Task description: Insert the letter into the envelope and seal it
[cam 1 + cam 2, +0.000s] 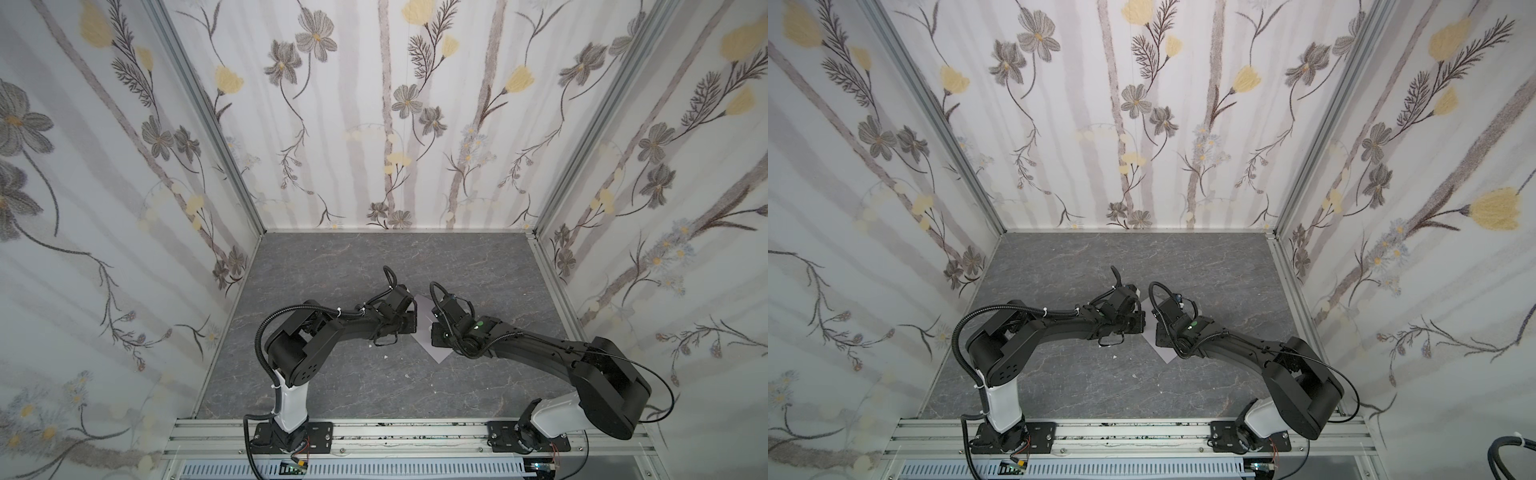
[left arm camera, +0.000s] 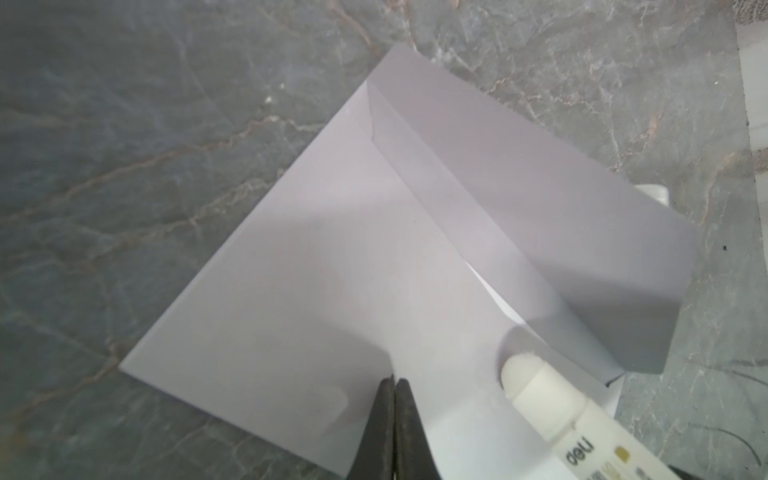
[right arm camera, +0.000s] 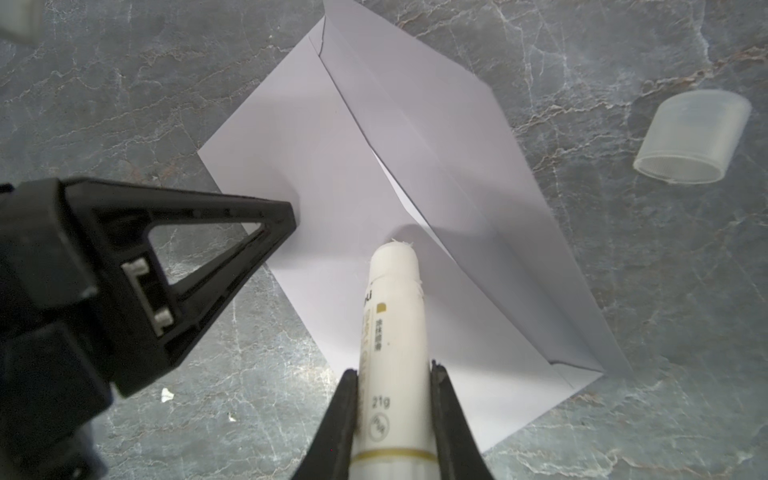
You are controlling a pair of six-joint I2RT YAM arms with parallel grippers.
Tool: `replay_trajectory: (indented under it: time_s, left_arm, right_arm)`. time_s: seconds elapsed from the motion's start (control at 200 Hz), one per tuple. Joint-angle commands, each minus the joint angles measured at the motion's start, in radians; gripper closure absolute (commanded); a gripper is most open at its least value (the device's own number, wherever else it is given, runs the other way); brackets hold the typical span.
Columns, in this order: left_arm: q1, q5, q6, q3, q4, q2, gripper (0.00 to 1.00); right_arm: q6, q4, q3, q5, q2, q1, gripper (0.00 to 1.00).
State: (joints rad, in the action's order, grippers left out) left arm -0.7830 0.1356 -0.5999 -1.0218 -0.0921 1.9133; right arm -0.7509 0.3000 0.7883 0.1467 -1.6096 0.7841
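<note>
Letter [image 2: 498,301] inside open-flapped envelope [image 2: 316,299]

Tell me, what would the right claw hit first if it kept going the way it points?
Probably the envelope: the right claw's glue stick points at it, near its flap.

Your left gripper [image 2: 394,382] is closed, tips down. At its 3 o'clock, your right gripper [image 3: 395,370] clamps the glue stick [image 3: 392,291].
</note>
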Motion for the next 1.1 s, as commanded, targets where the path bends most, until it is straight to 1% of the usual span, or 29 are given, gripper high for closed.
replay_trajectory:
  time_s: [0.0, 0.49, 0.78, 0.805, 0.859, 1.099]
  left_arm:
    - [0.001, -0.016, 0.028, -0.009, 0.057, 0.029, 1.0]
    - [-0.004, 0.0, 0.037, 0.024, 0.057, 0.025, 1.0]
    - [-0.004, -0.006, 0.018, 0.041, 0.058, 0.013, 1.0]
    - [-0.005, -0.004, 0.017, 0.043, 0.058, 0.013, 1.0]
    - [-0.004, -0.001, 0.013, 0.047, 0.058, 0.01, 1.0]
    - [-0.009, 0.007, 0.004, 0.06, 0.058, 0.004, 1.0]
  right_arm:
    - [-0.013, 0.01, -0.009, -0.019, 0.003, 0.003, 1.0]
    - [-0.018, -0.07, 0.014, -0.012, -0.092, -0.003, 1.0]
    - [-0.031, -0.001, -0.027, -0.005, 0.008, -0.002, 1.0]
    - [-0.034, 0.004, -0.027, -0.007, 0.042, -0.002, 1.0]
    - [-0.044, 0.007, -0.07, -0.014, 0.062, 0.001, 1.0]
    - [-0.086, -0.001, -0.1, -0.033, 0.099, 0.029, 1.0]
